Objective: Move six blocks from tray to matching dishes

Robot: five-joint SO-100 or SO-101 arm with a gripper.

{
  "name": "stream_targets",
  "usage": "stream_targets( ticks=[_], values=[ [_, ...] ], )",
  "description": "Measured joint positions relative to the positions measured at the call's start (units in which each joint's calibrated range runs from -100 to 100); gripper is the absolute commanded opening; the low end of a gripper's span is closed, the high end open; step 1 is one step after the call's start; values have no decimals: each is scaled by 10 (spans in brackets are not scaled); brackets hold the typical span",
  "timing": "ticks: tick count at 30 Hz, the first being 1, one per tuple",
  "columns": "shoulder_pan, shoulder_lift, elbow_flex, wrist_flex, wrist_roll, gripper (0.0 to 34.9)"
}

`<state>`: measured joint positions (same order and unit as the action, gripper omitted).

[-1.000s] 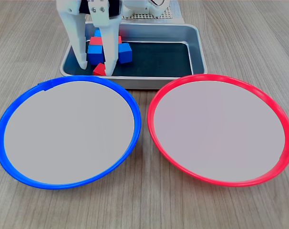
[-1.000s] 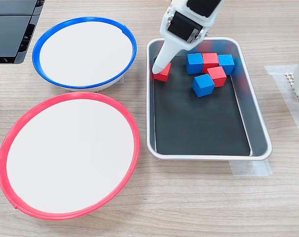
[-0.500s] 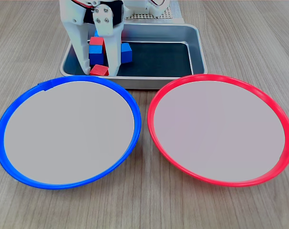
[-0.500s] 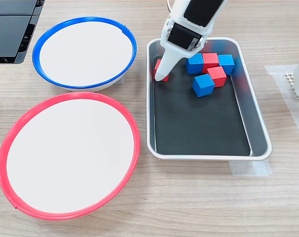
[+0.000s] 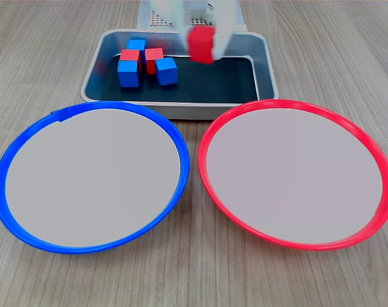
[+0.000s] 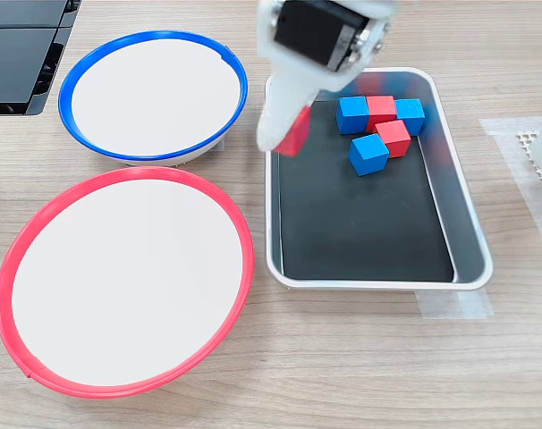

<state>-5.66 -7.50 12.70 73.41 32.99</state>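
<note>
Wood-grain tabletop (image 5: 47, 51) carrying all items. Red block (image 5: 201, 45), blurred, hanging above tray (image 6: 468, 234) in both exterior views, pinched in white gripper (image 6: 289, 134). Lying clustered on tray's black bottom: blue block (image 6: 369, 154), second blue block (image 6: 352, 114), third blue block (image 6: 410, 115), second red block (image 6: 394, 136), third red block (image 6: 381, 109). Sitting beside tray: blue-rimmed dish (image 5: 8, 160) and red-rimmed dish (image 5: 210, 128), both holding no blocks. Dark panel (image 6: 21, 54) showing at second exterior view's left edge.
</note>
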Motion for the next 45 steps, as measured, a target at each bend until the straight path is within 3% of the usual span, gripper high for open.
stream_targets(
  ticks=[2, 5, 6, 8, 10, 12, 15, 16, 22, 25, 27, 31, 33, 40, 45],
  values=[
    [-56, 64, -140, 15, -84, 0],
    [-79, 159, -245, -14, -160, 2],
    [-82, 179, -257, -26, -169, 32],
    [-86, 216, -263, -53, -175, 162],
    [-86, 252, -256, -90, -173, 216],
    [-83, 258, -238, -107, -167, 195],
    [-82, 259, -209, -113, -155, 40],
    [-79, 255, -201, -107, -154, 3],
    [-37, 158, -152, 39, -113, 2],
    [31, 68, -82, 131, -34, 2],
    [100, 3, 4, 123, 49, 9],
    [156, -47, 115, 64, 141, 85],
    [196, -66, 202, -9, 205, 121],
    [213, -84, 289, -83, 274, 176],
    [190, -95, 302, -92, 278, 182]
  ],
)
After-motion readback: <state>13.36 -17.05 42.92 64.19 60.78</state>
